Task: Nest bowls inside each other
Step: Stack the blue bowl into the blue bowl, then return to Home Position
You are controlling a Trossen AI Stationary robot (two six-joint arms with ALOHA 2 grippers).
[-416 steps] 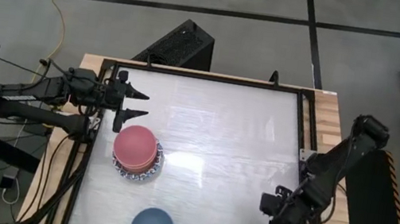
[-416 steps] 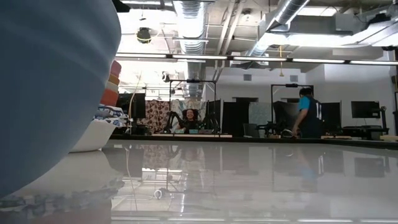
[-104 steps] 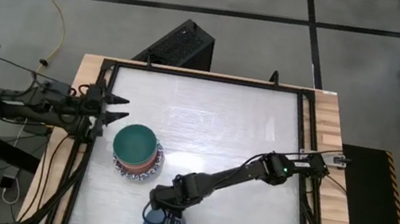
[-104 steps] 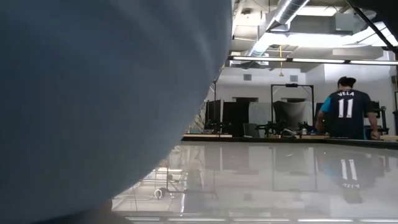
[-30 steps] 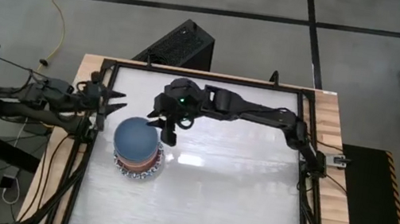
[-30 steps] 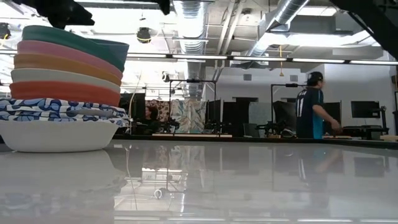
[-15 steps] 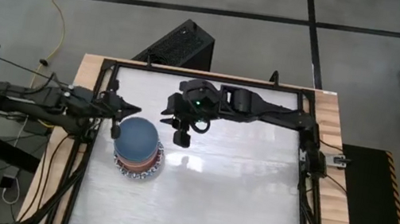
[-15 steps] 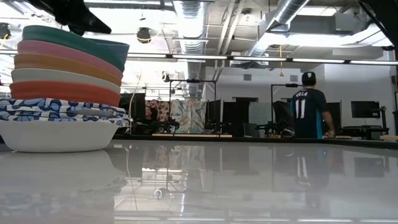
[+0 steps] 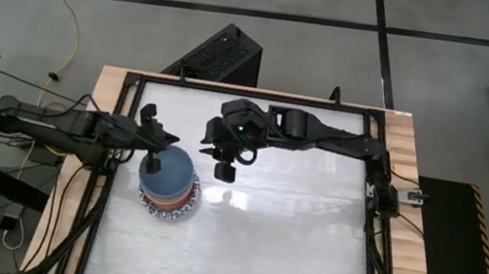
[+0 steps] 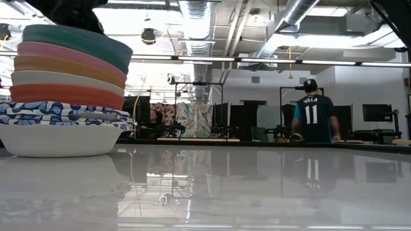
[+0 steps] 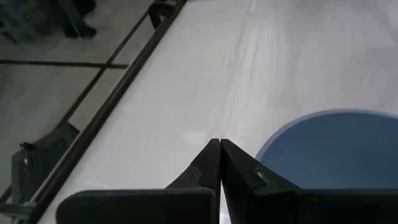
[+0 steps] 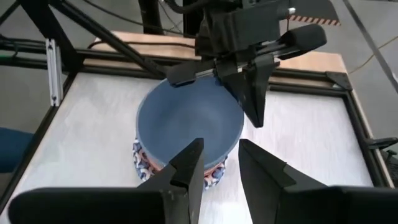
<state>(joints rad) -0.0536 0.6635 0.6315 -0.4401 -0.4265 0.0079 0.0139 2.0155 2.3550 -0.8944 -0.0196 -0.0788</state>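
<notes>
Person's shirt [image 10: 312, 115] reads "VELA 11" — left tool [image 11: 219, 147] closed, right tool [image 12: 220, 155] parted, empty.

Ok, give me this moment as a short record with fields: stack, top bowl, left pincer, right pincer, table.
stack: nested bowls at the table's left side
top bowl: blue bowl, sitting in the stack
left pincer: left pincer shut, empty, over the blue bowl's left edge
right pincer: right pincer open, empty, above the table just right of the stack
table: white table, no loose bowls in view
</notes>
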